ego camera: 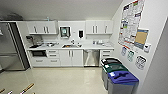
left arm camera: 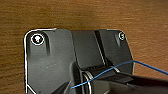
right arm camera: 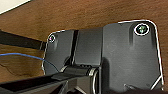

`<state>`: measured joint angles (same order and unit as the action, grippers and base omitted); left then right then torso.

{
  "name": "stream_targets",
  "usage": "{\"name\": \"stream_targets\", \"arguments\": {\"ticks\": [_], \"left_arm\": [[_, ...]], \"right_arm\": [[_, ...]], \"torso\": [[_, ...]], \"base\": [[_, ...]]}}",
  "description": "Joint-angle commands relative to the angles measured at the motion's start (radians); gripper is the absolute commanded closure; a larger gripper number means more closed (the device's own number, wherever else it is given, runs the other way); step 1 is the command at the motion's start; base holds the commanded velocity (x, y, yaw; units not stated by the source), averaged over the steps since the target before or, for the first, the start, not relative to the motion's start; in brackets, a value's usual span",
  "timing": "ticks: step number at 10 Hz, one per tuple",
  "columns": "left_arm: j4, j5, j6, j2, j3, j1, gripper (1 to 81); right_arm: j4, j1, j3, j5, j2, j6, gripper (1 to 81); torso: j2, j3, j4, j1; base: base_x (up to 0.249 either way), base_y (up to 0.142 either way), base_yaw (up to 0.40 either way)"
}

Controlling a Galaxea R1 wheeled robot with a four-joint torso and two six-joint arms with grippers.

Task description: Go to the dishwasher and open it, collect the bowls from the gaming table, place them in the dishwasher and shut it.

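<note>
The dishwasher stands shut in the white cabinet run at the far wall, right of the double doors under the sink. Its front is brushed steel with a horizontal bar handle near the top. At the near left edge of the head view, a few rods with pale handles of the gaming table poke in. The bowls are out of view. Both wrist views look down past the robot's own dark plate onto a brown wood-grain surface, with a thin blue cable crossing.
A steel fridge fills the left side. Three lidded bins line the right wall, the nearest with a blue lid. The countertop carries a sink and small items. Pale floor stretches between me and the cabinets.
</note>
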<state>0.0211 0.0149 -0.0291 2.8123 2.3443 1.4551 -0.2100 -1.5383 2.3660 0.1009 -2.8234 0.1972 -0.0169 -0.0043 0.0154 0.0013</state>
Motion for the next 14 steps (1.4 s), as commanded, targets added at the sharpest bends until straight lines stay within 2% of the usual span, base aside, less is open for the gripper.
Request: {"name": "stream_targets", "arguments": {"ticks": [1,10,14], "left_arm": [[-0.012,0.05,-0.003,-0.013,-0.014,-0.057,1.0],[-0.01,0.05,-0.003,-0.014,-0.013,-0.057,1.0],[-0.01,0.05,-0.003,-0.013,-0.014,-0.057,1.0]], "right_arm": [[0.003,0.052,-0.007,-0.044,0.01,-0.005,1.0],[0.001,0.056,-0.005,-0.044,0.006,-0.005,1.0],[0.0,0.057,-0.005,-0.046,0.005,-0.005,1.0]], "torso": [[0.0,0.0,0.0,0.0],[0.0,0.0,0.0,0.0],[0.0,0.0,0.0,0.0]], "base": [[0.089,0.076,0.0],[0.088,0.076,0.0],[0.092,0.0,0.0]]}}
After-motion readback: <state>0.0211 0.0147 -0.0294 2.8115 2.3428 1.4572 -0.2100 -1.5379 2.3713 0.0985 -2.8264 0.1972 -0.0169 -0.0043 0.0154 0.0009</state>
